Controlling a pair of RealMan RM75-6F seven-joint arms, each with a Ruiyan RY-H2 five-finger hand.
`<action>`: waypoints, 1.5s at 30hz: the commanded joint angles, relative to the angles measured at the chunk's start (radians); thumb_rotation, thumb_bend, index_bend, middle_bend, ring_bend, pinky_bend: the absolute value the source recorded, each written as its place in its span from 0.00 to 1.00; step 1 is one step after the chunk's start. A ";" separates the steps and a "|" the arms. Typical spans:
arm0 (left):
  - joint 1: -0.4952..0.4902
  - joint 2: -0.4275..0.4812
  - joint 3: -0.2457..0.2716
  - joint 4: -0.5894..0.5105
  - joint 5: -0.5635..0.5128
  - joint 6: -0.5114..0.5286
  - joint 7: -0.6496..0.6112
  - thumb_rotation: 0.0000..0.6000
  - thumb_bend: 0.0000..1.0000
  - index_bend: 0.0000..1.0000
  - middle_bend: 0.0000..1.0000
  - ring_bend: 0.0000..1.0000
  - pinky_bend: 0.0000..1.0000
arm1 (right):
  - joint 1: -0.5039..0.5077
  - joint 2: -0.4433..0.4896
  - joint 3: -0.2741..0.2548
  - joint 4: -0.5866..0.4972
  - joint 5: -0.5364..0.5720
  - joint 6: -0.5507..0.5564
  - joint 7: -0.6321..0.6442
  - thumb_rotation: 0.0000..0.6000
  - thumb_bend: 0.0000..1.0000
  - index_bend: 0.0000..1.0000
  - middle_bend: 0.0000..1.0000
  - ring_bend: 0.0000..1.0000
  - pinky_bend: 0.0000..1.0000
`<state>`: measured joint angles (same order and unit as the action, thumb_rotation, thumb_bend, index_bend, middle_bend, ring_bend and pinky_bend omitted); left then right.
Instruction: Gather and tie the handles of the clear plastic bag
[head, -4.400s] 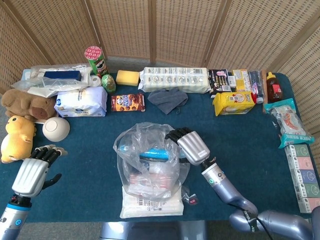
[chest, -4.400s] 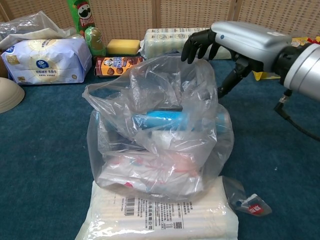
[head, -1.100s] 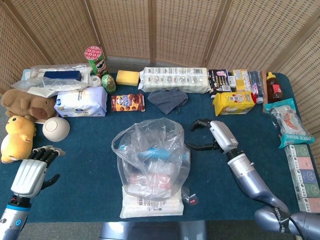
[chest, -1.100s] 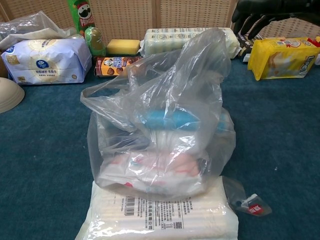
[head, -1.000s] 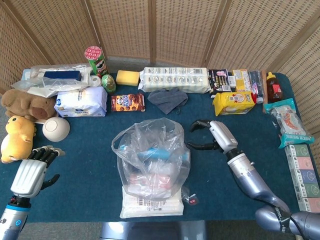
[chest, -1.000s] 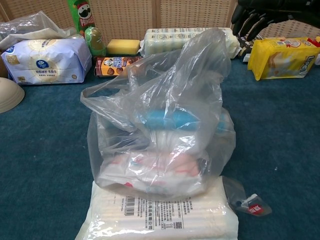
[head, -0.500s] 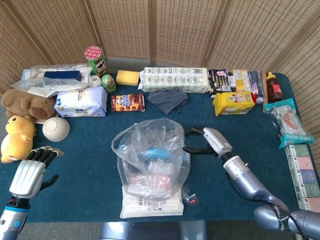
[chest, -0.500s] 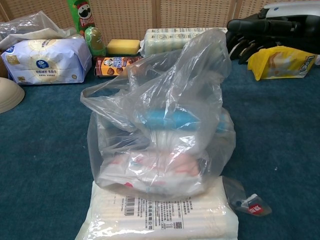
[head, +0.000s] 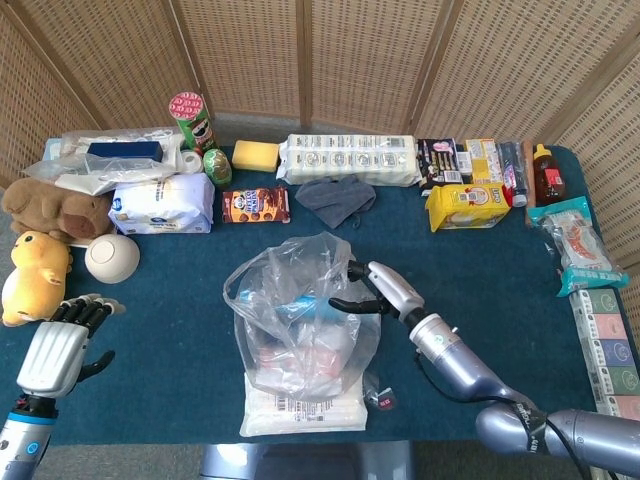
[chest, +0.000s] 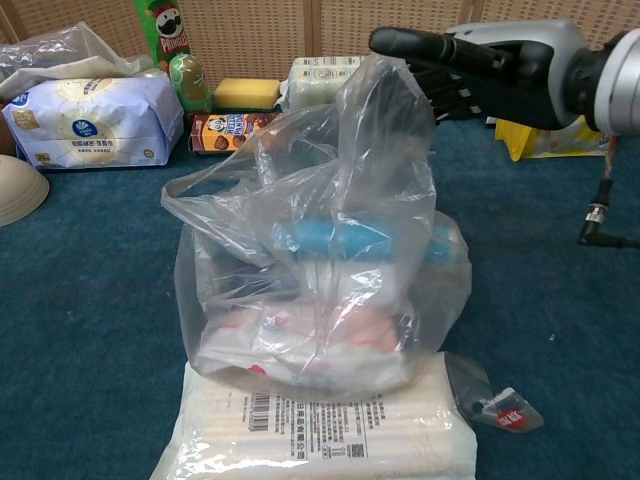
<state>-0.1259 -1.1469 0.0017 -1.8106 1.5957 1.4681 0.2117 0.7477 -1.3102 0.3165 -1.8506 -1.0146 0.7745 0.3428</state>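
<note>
Clear plastic bag (head: 300, 320) sits atop the white packet (head: 305, 410). Right hand (head: 375, 290), fingers spread, reaches its right handle (grip not confirmed). Step: gathering. Next: pinch handle, draw toward left handle.

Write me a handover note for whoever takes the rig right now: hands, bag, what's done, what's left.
Right hand: at the upper right edge of the clear plastic bag, fingers spread around the raised handle there; a firm grip is not evident.
Left hand: near the table's left front corner, holding nothing, far from the bag.
Bag: mid-table, full, sitting on a flat white packet with a barcode label. Its other handle sticks out loose on the left side.
Done: nothing gathered, no knot.
Left: secure the right handle, bring the left hand over for the other handle, draw both together, tie.
</note>
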 joint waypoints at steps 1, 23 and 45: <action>0.001 -0.001 0.000 0.006 -0.002 0.000 -0.007 1.00 0.18 0.30 0.32 0.22 0.24 | 0.020 -0.021 0.026 -0.013 0.034 -0.028 0.037 0.33 0.03 0.33 0.34 0.28 0.23; 0.002 0.000 0.001 0.010 0.003 0.003 -0.017 1.00 0.18 0.30 0.32 0.22 0.24 | -0.139 -0.020 0.268 -0.122 -0.045 -0.178 0.652 0.33 0.03 0.33 0.40 0.36 0.27; -0.007 -0.003 0.004 -0.029 0.007 -0.017 0.034 1.00 0.18 0.30 0.32 0.22 0.24 | -0.262 0.088 0.293 -0.199 -0.111 -0.167 0.862 0.33 0.06 0.51 0.60 0.65 0.57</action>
<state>-0.1327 -1.1498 0.0054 -1.8396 1.6033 1.4517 0.2451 0.4862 -1.2285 0.6180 -2.0479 -1.1253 0.6142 1.2091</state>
